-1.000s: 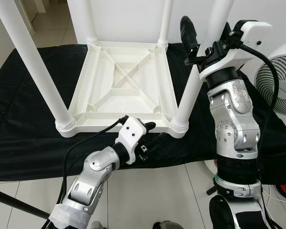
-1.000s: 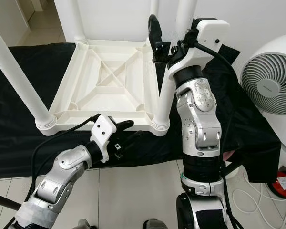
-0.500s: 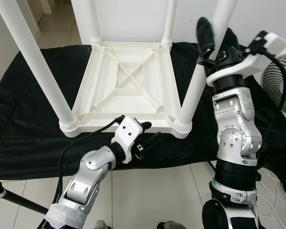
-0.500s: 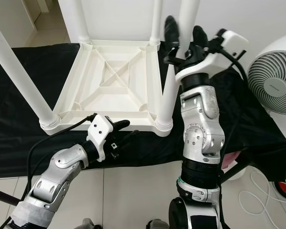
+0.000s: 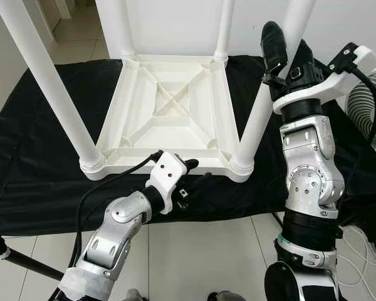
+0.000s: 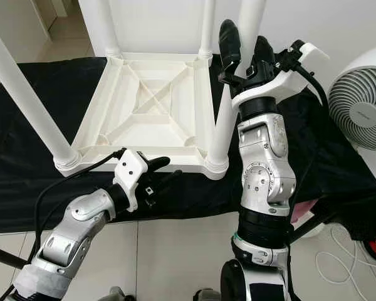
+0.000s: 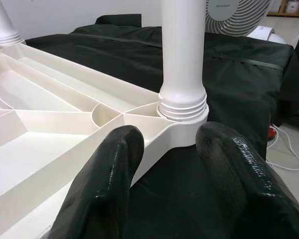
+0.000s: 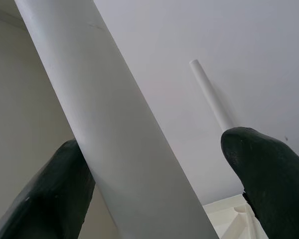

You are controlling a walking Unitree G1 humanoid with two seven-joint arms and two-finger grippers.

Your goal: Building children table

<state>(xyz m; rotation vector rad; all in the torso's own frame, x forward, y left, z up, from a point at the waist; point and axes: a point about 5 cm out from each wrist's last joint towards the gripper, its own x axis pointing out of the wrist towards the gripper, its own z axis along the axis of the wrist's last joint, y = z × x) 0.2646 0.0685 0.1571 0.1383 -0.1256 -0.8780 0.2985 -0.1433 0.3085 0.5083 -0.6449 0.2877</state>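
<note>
Upturned white table on the black cloth, upper middle of the frame, all four legs pointing up.

Your right gripper, at the upper right, has its fingers spread around the near right leg; whether they touch it, you cannot tell. Your left gripper, at the lower middle, is unclenched and holds nothing, just beside the table's near edge. A white fan stands at the right edge.

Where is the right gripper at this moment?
In the head views the right gripper is raised on the robot's right, its open fingers straddling the near-right table leg above the upturned tabletop.
</note>
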